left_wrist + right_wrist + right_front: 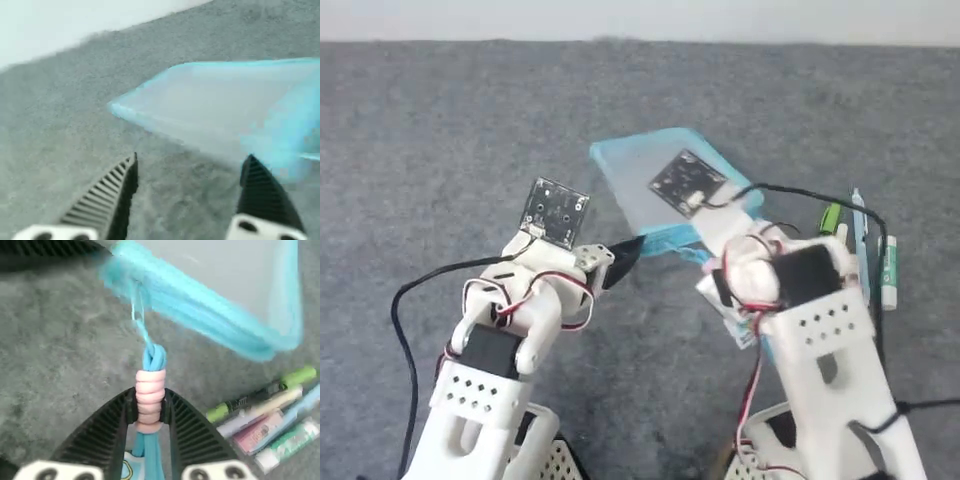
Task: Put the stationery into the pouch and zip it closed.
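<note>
Zip pull [151, 361] pinched in right gripper [149, 401]

A grey, carpet-like table [440, 130] fills the frame. A pale blue pouch [632, 185] lies just above centre, and a small bunch of pens and markers [888, 265] lies at the right edge.

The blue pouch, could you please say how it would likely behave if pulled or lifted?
The pouch looks thin and translucent, so it is probably light and floppy. Its zip pull, pinched in the right end effector, hangs on a thin cord, so tugging may drag the whole pouch rather than run the zip.
</note>
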### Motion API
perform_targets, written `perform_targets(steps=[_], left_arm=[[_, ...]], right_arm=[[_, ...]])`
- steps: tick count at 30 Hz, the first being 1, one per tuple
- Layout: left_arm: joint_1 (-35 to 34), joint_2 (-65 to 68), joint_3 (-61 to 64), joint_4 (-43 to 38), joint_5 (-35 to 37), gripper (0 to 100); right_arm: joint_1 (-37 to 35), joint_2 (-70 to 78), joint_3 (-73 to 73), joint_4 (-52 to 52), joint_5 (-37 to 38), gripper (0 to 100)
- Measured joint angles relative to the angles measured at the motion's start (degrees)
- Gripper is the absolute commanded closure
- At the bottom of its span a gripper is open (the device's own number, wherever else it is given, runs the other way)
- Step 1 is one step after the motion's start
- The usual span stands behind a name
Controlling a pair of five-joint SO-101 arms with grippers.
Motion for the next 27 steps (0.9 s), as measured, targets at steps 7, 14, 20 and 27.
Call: perform_targets(steps=[7, 14, 20, 27], left_arm=[[-0.53, 0.0, 0.0, 0.0, 0.0, 70], [5.1, -0.26, -0.18, 3.34, 0.0, 68], [7.56, -0.35, -6.24, 12.31, 1.05, 63], [4.84, -0.35, -7.38, 12.04, 1.32, 64]], right_arm=[[5.1, -1.23, 3.08, -1.41, 1.85, 99.2], [-0.44, -0.26, -4.84, -1.58, -1.76, 99.2], [-5.89, 11.08, -18.29, 2.99, -5.89, 99.2], [-6.77, 11.69, -20.04, 3.78, -6.15, 99.2]])
